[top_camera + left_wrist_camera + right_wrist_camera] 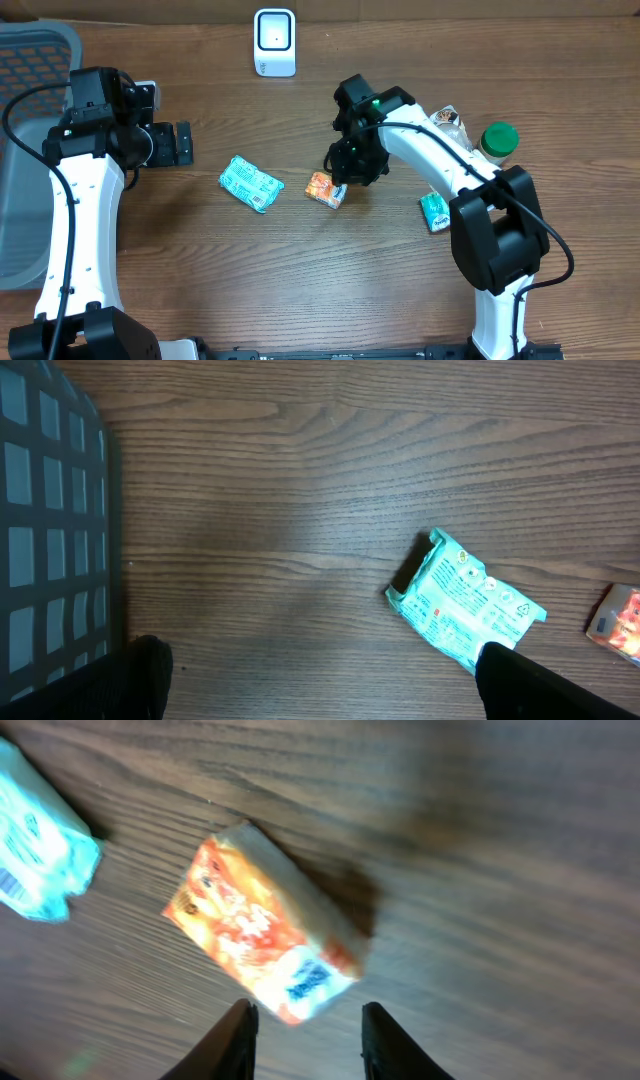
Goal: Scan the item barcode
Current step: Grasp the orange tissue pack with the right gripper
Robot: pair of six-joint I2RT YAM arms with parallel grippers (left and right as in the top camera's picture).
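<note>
Orange packet: lying flat on the table, set at a slant, with a blue-and-white patch at its lower right end.
Teal packet: at the left edge, partly out of frame, near the orange one but apart from it.
Right gripper: dark fingers parted, the orange packet's lower end at the gap.
Table: dark wood grain, blurred.

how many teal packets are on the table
2. The left teal packet lies left of the orange packet; the right teal packet sits beside the right arm. Others may hide under the arms.
</note>
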